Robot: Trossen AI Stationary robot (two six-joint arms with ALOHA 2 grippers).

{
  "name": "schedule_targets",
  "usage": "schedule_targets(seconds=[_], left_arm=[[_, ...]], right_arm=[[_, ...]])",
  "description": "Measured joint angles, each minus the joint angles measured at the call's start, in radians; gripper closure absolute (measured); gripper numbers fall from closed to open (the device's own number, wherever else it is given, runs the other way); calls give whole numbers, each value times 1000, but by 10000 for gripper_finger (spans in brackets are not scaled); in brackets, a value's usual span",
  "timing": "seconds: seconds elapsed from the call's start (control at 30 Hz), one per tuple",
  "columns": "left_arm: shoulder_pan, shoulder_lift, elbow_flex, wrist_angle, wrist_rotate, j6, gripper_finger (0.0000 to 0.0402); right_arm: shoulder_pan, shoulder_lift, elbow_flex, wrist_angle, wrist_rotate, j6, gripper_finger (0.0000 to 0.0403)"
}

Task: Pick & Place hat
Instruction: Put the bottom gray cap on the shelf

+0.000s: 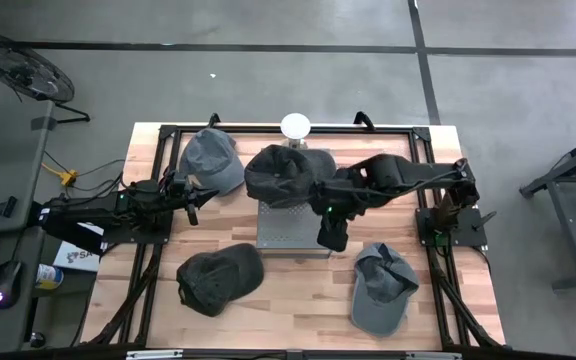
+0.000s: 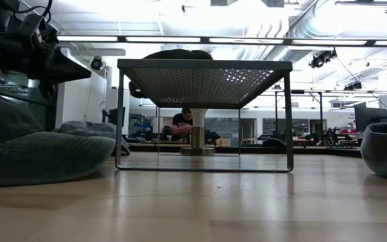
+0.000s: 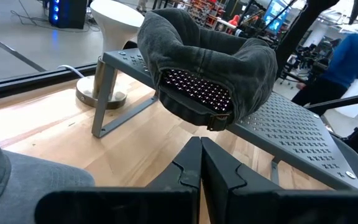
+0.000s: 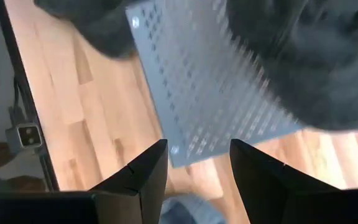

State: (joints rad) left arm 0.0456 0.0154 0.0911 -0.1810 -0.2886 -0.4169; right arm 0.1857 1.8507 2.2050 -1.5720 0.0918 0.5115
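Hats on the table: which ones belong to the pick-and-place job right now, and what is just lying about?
In the job:
- dark hat sitting on the perforated metal stand
- right hand, open above the stand

Lying about:
- grey hat at the far left
- dark hat at the near left
- grey hat at the near right
- left hand, shut, waiting

Large open robotics lab or workshop. Concrete floor (image 1: 268,80) marked with dark lines around a butcher-block table (image 1: 298,300). Beyond it, exposed ceiling ducts (image 2: 314,27), strip lights (image 2: 200,39), long workbenches (image 2: 314,142) crowded with equipment, a floor fan (image 1: 18,65), a seated person (image 2: 182,125) far off.
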Motion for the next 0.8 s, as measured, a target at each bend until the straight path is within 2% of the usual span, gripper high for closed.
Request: schedule_targets(seconds=[0.27,0.5,0.8], left_arm=[[0,0,0,0,0,0,400],[0,0,0,0,0,0,400],[0,0,0,0,0,0,400]], right_arm=[[20,-94,-294,48,-51,185,235],[83,-216,-568,136,-119,359,236],[201,-399,-906,398,-154,427,235]])
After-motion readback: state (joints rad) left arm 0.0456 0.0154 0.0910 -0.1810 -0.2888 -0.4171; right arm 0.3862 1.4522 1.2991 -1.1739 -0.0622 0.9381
